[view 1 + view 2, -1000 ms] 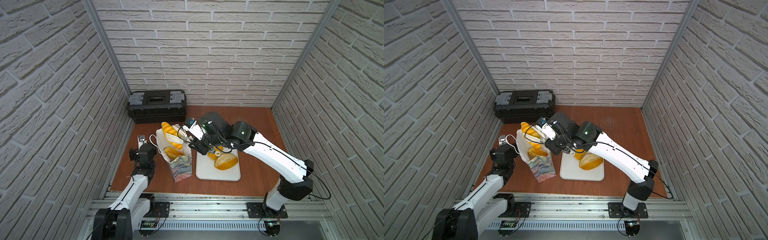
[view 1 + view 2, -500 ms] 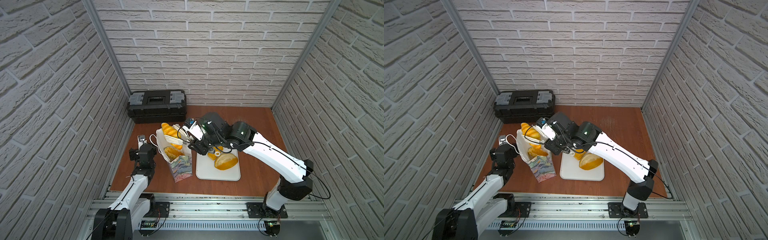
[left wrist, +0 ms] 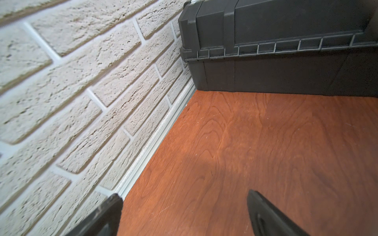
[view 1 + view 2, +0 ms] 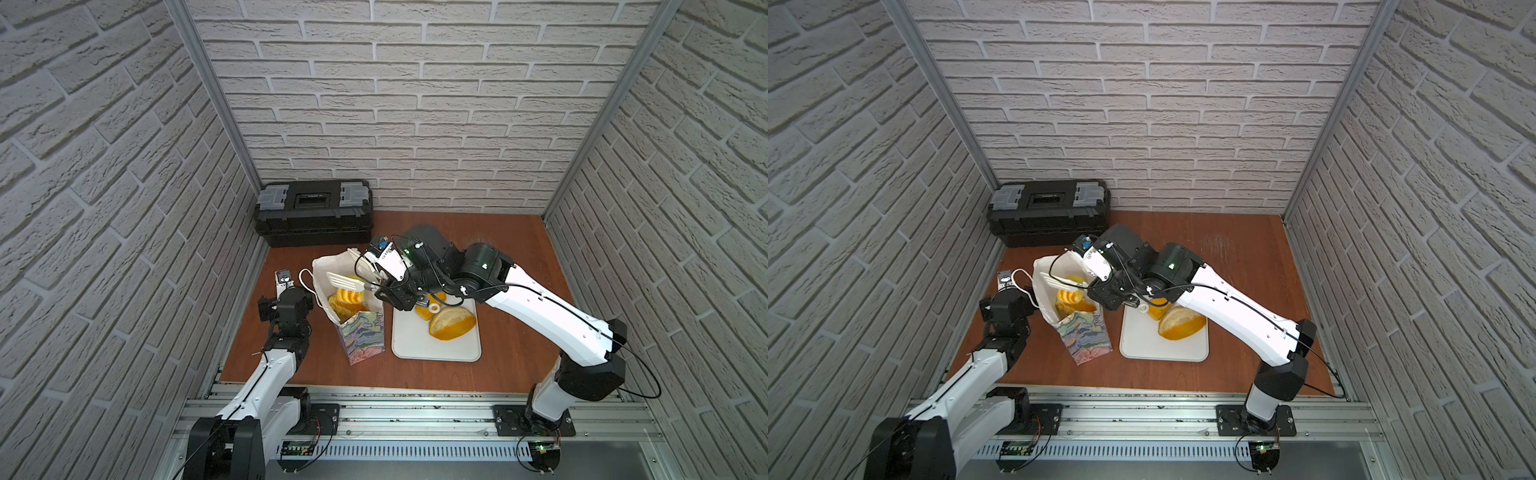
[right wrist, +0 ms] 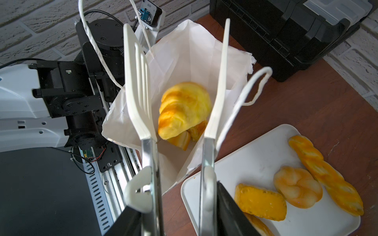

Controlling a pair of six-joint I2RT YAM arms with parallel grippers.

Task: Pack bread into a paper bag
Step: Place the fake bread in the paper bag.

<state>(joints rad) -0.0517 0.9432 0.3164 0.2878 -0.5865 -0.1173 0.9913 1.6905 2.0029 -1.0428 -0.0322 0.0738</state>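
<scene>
Right gripper (image 5: 180,222) clamps tongs (image 5: 137,92), blades parted over the paper bag (image 5: 194,51) holding a croissant (image 5: 184,106); left gripper (image 3: 183,204) gapes beside it.

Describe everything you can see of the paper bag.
The paper bag stands open on the wooden table, close beside the white tray. White inside, painted with coloured swirls outside, it has white cord handles and a creased rim. Yellow bread lies inside; white tongs hang over its mouth.

croissant (image 5: 184,108) blurred; tongs (image 5: 137,92) handles, tray (image 5: 255,151) corner cut off; toolbox (image 3: 286,71) cropped
</scene>
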